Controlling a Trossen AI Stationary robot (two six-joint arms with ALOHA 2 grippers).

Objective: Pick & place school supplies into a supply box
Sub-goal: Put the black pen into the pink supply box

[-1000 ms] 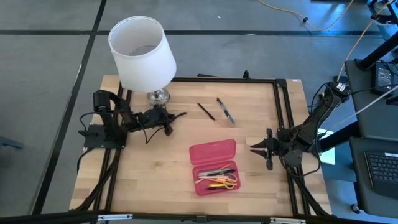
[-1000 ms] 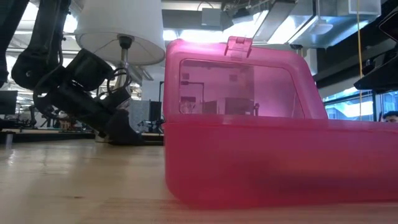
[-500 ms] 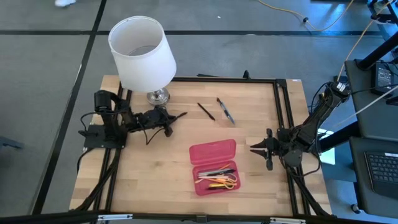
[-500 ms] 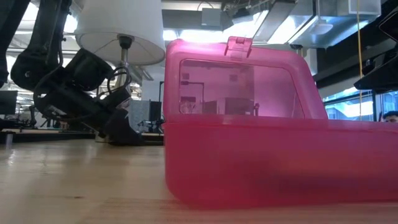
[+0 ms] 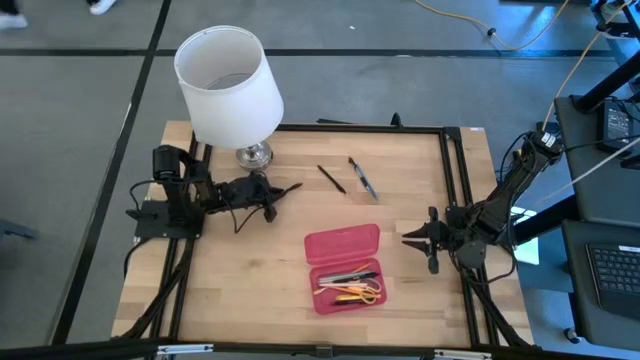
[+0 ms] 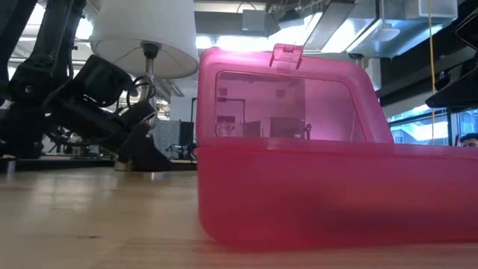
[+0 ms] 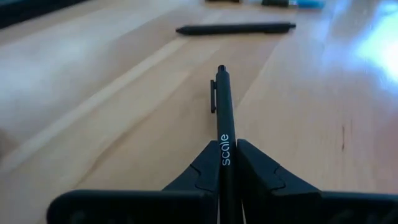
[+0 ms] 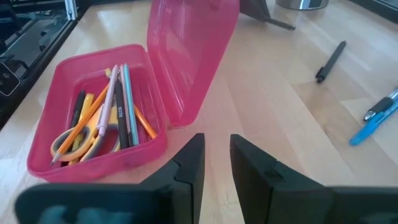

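High view, your inventory, working outward from the supply box: pink-red case, lid swung open and standing up, placed on the wooden table toward its near edge, a little right of centre. Contents, per your right wrist view: yellow-handled scissors, orange pencils, and teal, pale and dark pens lying lengthwise in the tray.

Loose items: one black pen and one blue-and-dark pen, side by side on the far half of the table, well apart from the box.

Left gripper: low over the table beside the lamp base, fingers closed tight on a black pen marked "scale", which projects forward from between them.

Right gripper: just right of the box near the table's right rail, fingers a narrow gap apart, nothing between them.

Lamp: white shade, metal base, far left corner.
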